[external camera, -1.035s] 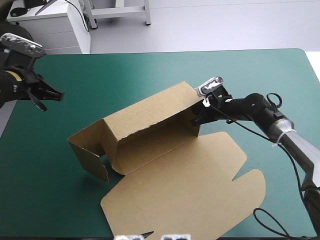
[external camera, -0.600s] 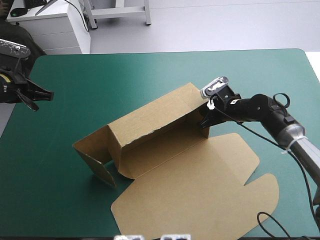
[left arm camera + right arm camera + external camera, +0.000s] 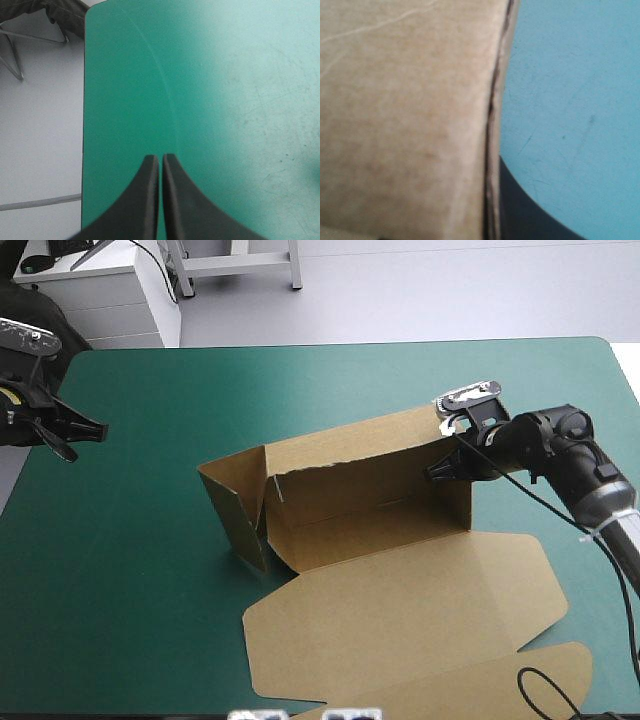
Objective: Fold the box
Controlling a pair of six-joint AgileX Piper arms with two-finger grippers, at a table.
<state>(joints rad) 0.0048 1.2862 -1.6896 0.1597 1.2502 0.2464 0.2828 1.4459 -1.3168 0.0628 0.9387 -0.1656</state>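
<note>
Right fingers (image 3: 520, 215) pinch 1 brown box (image 3: 370, 490) wall; left fingers (image 3: 151, 175) closed, empty.

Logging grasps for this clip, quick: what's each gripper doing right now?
Left gripper: shut, holding nothing.
Right gripper: shut on the box, at its raised wall's end.
</note>
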